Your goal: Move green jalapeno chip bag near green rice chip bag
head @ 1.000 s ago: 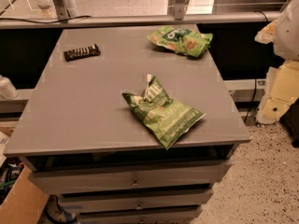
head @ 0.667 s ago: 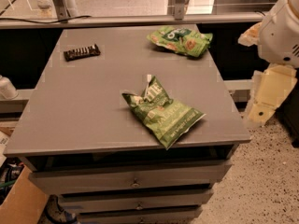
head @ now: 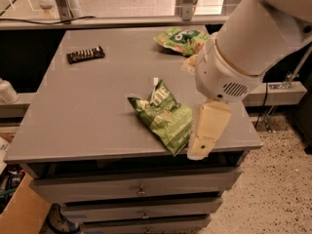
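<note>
Grey table (head: 73, 121), green jalapeno chip bag (head: 163, 113) near front, gripper (head: 204, 138) just beside it, open and empty, green rice chip bag (head: 181, 40) at back.

The gripper (head: 204, 139) hangs at the front right edge of the table (head: 87, 106), just beside the green jalapeno chip bag (head: 163, 113). The green rice chip bag (head: 181, 39) lies at the far edge.

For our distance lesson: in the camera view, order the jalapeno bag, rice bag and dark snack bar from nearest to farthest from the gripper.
The gripper hangs by the table, front right.
1. green jalapeno chip bag, just left of it.
2. green rice chip bag, back right.
3. dark snack bar, back left.
</note>
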### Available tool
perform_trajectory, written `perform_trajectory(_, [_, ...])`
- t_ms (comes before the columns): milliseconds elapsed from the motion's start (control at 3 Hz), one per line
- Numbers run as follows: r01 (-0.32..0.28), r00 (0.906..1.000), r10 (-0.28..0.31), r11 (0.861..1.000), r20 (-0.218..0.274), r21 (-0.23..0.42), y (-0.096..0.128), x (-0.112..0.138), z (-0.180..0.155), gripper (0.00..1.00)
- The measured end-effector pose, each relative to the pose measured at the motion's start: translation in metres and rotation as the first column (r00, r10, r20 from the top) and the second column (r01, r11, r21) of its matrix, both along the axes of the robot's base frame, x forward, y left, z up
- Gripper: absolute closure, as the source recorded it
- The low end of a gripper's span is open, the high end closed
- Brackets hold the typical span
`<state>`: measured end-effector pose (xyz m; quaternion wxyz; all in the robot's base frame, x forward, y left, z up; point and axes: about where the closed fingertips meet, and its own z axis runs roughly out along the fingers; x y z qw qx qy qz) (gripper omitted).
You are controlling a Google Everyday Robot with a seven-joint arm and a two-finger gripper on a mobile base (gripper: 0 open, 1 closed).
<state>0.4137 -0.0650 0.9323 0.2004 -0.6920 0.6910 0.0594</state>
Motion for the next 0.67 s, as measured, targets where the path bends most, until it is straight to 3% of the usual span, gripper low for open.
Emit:
perform_trajectory(333, [0.000,1.0000,0.000,1.000,0.000,0.000,0.000,0.000,0.000,0.00])
perform_trajectory(667, [0.043,0.9991,-0.043,0.998,0.003,0.043,-0.008,0.005,-0.013,0.00])
